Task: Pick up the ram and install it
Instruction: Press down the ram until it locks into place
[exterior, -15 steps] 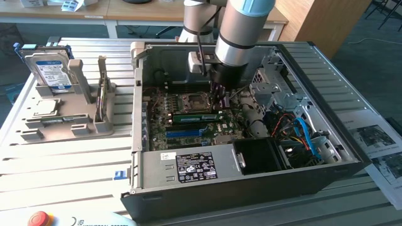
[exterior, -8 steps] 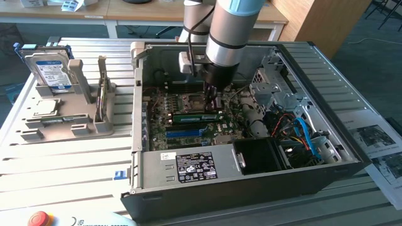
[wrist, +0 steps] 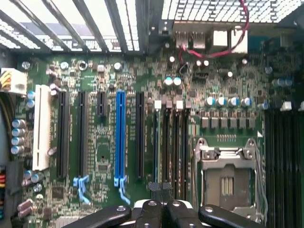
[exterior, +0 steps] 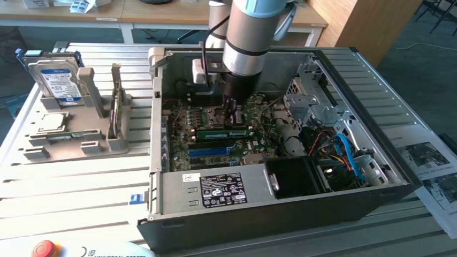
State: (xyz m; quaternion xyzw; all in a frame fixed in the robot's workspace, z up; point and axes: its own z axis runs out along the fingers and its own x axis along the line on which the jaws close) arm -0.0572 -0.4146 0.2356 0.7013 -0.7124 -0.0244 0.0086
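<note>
The ram, a thin green stick, stands on edge in a memory slot on the motherboard inside the open computer case. My gripper reaches straight down into the case, its tips right above the middle of the ram; I cannot tell whether they touch it. In the wrist view the black fingertips are pressed together and shut, with nothing visible between them. They hang over the row of black memory slots, where the ram appears edge-on as a thin line.
An open processor socket lies beside the slots, and a long blue slot further along. The power supply, a drive cage and loose cables crowd the case. A grey fixture on the exterior view's left holds a hard drive.
</note>
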